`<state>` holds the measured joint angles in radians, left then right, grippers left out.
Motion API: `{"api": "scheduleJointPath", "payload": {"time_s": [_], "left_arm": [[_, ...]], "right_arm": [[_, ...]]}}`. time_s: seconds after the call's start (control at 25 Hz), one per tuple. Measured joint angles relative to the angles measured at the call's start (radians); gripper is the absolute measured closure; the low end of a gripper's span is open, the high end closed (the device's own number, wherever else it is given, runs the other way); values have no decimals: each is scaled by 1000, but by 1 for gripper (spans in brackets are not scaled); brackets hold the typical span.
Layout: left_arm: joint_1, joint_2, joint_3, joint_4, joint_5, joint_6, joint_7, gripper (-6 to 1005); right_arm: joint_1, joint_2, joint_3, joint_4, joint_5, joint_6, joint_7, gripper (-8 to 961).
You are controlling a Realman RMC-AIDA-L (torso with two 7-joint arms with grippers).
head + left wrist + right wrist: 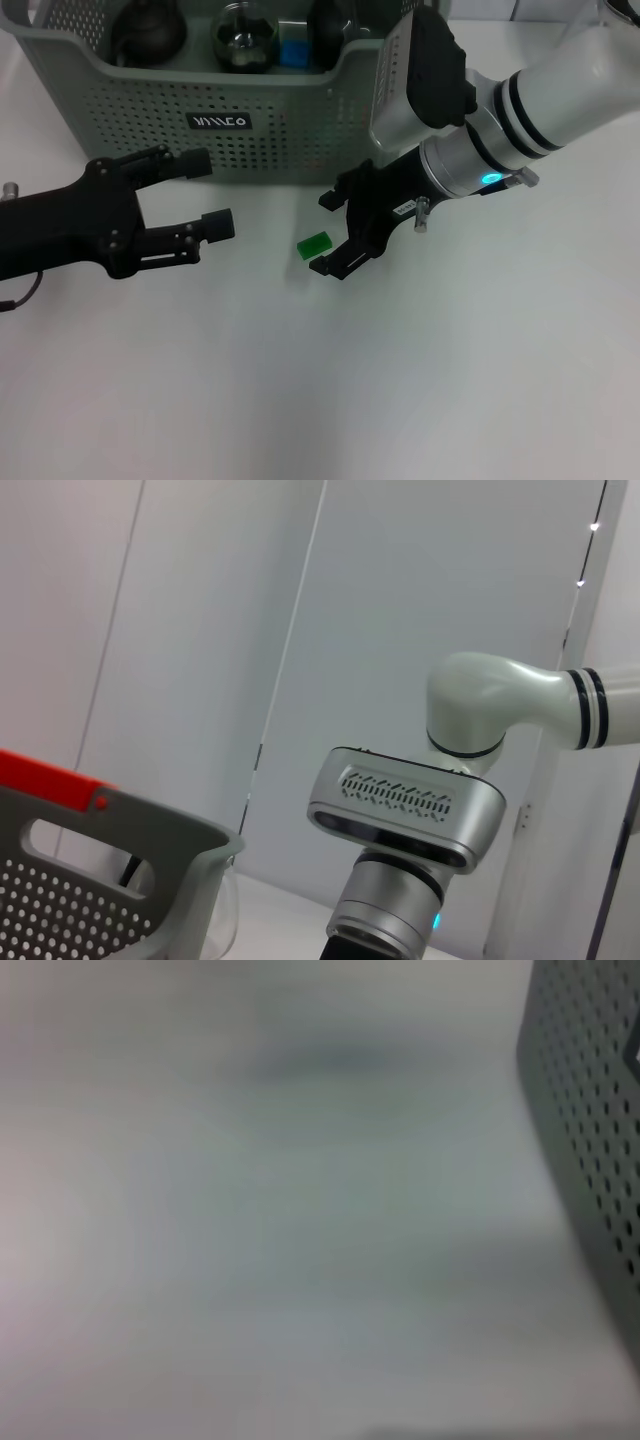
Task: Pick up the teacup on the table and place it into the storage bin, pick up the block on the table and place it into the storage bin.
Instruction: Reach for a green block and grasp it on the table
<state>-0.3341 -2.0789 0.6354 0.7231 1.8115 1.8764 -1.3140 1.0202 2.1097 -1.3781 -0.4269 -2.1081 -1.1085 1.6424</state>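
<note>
White table (pixel 450 380) | right gripper (pixel 327 231) wide open, straddling green block (pixel 314 245)

Block sits out front of the bin, right between the two grippers.
The block (pixel 314 244) lies on the table (pixel 400 380) before the storage bin (pixel 150 110); left gripper (pixel 205 195) to its left, right gripper (pixel 330 232) just beside it.
</note>
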Motion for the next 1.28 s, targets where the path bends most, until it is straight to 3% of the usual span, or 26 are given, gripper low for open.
{"api": "scheduleJointPath", "payload": {"time_s": [0.28,0.72,1.28], "left_arm": [[-5,-3,0,-1,0,-3,-1,167],[-11,-2,-1,-1,0,-15,-1,166],[-15,-3,0,-1,0,-15,-1,168]], "right_arm": [[-3,6,-16,13,24,46,-8,126],[-25,9,-161,36,177,145,-10,130],[-27,10,-186,68,225,177,7,135]]}}
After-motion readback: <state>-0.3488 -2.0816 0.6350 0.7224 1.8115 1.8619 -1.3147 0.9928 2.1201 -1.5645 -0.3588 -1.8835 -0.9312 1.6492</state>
